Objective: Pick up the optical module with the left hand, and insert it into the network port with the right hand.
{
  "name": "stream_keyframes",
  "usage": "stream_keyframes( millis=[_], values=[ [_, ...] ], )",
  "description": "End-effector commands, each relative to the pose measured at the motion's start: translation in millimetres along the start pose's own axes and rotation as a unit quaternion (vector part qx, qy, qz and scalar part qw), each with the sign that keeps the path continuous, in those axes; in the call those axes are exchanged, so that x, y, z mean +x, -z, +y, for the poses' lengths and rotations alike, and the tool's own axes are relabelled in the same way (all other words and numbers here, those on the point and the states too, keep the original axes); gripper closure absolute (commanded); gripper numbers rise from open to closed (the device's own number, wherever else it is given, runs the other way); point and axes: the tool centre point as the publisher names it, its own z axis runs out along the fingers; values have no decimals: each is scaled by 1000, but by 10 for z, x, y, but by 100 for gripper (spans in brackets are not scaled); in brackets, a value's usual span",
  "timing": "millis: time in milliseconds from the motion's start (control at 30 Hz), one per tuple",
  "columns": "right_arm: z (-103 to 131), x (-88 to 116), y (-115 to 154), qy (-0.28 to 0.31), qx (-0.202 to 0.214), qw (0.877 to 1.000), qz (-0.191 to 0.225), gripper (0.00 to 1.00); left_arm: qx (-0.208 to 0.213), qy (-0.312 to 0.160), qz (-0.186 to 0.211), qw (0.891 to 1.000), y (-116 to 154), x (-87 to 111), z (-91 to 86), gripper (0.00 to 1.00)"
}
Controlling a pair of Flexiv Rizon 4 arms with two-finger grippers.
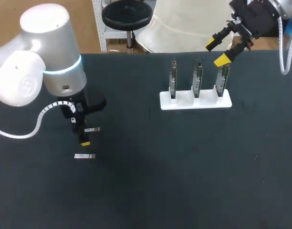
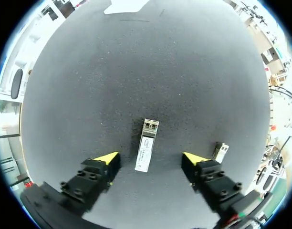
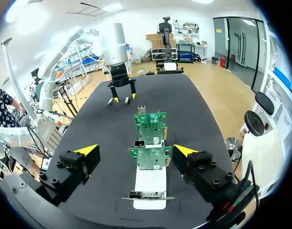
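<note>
Two small silver optical modules lie on the black table. One module [image 1: 92,129] [image 2: 147,145] lies flat between the fingers of my left gripper [image 1: 82,130] [image 2: 150,159], which is open and low over it, with a gap on each side. The second module [image 1: 84,156] [image 2: 220,151] lies just outside one finger. At the back right, my right gripper [image 1: 221,49] [image 3: 135,150] hangs open and empty above the rightmost of three upright green network boards [image 1: 223,78] [image 3: 149,157]. The boards stand in a white holder [image 1: 195,101] [image 3: 151,183].
The middle board [image 1: 197,78] and the left board [image 1: 173,78] stand in the same holder, close together. Bare black tabletop [image 1: 184,167] spreads between the holder and the modules and toward the front edge.
</note>
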Motion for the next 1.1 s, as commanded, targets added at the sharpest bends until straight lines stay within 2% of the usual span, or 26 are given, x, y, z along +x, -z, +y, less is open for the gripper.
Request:
stream_keyframes(
  millis=[33,333,567,733,867,1100],
  values=[
    [32,4,-7,1,4,1000,0,0,-1,-4,5,1000,-57,-15,5,100],
    [32,4,-7,1,4,1000,0,0,0,1,12,1000,-92,0,-1,100],
    [32,4,-7,1,4,1000,0,0,-1,19,-15,1000,-62,-46,27,100],
    [32,4,-7,1,4,1000,0,0,-6,71,-73,995,75,-115,158,100],
    [32,4,-7,1,4,1000,0,0,-14,115,-141,983,239,-213,305,100],
    [32,4,-7,1,4,1000,0,0,-43,132,-230,963,620,-498,574,100]
  ],
)
